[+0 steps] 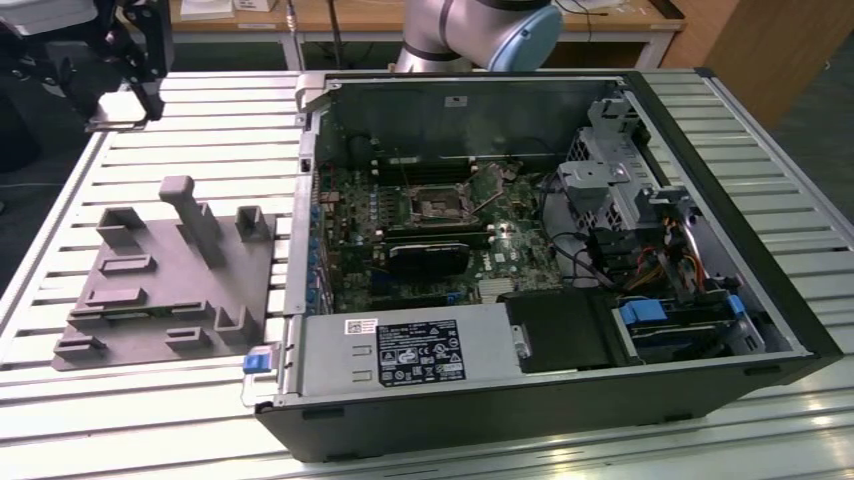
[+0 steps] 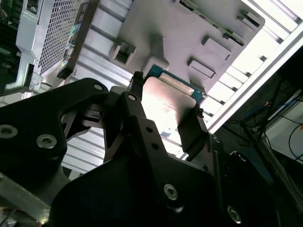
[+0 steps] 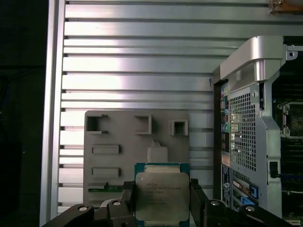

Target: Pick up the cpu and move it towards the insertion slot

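First wrist view shows the gripper (image 3: 162, 190) with its fingers (image 3: 129, 196) clamping the cpu (image 3: 162, 198) by opposite edges, above the fixture (image 3: 113, 137). In the exterior view the slot (image 1: 434, 205) sits well apart from the fixture. The cpu is probably light, stiff and thin, with a slick lid and a fragile underside, so the edges are the place to hold it.

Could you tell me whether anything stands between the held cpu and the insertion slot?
The gripper grips the cpu outside the computer case. The case's perforated wall stands between it and the insertion slot; the case is open-topped, and nothing visible covers the slot.

Case wall (image 1: 304, 200) between fixture (image 1: 147, 290) and insertion slot (image 1: 437, 205), slot uncovered
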You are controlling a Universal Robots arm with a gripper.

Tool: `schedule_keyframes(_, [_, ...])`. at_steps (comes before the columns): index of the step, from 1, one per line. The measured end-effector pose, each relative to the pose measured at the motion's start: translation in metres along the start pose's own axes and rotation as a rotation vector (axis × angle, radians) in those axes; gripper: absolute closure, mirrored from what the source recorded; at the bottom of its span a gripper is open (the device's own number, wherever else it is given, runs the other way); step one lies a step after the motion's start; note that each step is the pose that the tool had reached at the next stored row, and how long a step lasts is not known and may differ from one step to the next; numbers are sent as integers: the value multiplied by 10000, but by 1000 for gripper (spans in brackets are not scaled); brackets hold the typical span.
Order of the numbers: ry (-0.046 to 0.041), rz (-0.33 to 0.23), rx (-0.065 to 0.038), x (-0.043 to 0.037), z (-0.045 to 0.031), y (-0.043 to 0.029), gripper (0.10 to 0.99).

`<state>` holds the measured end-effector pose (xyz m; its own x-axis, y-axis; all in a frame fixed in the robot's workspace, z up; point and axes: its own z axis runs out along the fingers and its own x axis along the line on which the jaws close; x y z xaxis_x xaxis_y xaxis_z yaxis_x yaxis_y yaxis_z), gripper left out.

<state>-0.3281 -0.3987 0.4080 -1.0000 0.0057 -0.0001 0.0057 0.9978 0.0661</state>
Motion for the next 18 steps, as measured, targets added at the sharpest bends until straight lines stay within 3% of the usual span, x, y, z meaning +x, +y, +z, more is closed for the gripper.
schedule_keyframes(18, [0, 0, 0, -237, 1, 17, 541])
